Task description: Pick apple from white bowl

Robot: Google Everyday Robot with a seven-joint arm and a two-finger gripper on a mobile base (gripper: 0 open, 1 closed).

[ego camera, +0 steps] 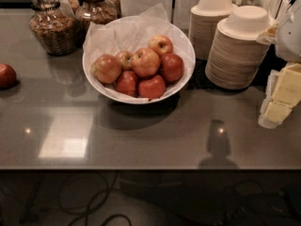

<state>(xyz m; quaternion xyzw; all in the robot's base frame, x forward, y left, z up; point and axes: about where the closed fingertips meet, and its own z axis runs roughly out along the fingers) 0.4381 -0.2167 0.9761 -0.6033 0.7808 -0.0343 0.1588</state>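
Observation:
The white bowl [187, 77], lined with crinkled white paper, stands at the middle back of the grey counter. It holds several apples. The apple [145, 62], the largest, with a light orange-red blush and yellow streaks, lies on top in the middle of the pile, with darker red apples in front of it and to its right. My gripper [278, 102], white with pale yellow parts, is at the right edge of the view. It hovers over the counter to the right of the bowl, well apart from it, and holds nothing that I can see.
A loose red apple [5, 75] lies at the counter's left edge. Glass jars [54, 27] stand at the back left. Two stacks of beige paper bowls [242, 48] stand right of the white bowl, between it and my gripper. The counter's front edge [141, 168] runs across below, with cables on the floor.

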